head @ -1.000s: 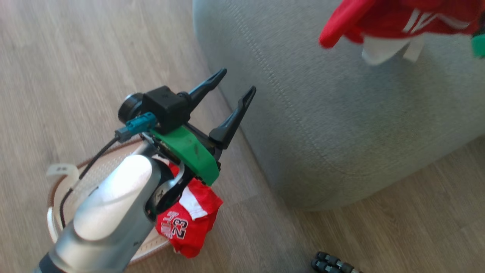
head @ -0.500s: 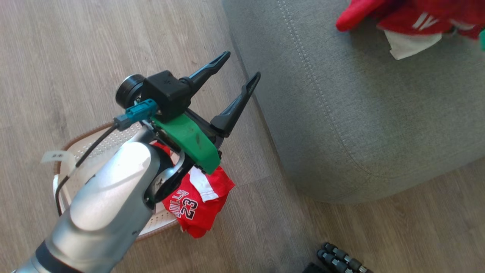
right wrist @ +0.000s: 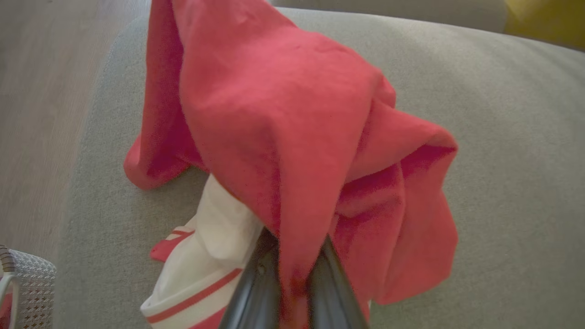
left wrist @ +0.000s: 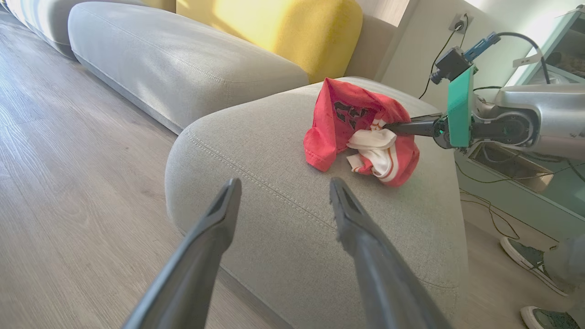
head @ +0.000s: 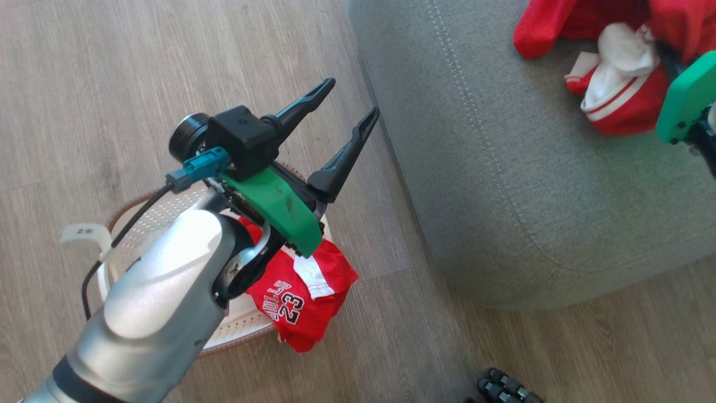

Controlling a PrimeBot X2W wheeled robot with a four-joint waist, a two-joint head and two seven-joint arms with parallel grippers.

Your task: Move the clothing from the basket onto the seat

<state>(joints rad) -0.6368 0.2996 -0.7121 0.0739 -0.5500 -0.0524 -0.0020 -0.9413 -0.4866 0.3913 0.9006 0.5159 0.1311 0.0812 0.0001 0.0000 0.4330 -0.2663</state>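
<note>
Pinching crumpled red clothing (right wrist: pixel 283 114) on the stitched grey seat (head: pixel 503 168), right tool (right wrist: pixel 296 256); left tool (head: pixel 349 99) splayed, empty

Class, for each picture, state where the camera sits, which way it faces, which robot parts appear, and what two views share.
Head view: on the head, facing down at the floor and the cream perforated plastic basket; shows the open left claw.
Left wrist view: on the left wrist, facing the grey fabric sofa cushion; shows its own fingers and the right claw gripping the crumpled red garment.
Right wrist view: on the right wrist, facing that garment; shows its shut fingers.
Wrist views share garment, cushion.
</note>
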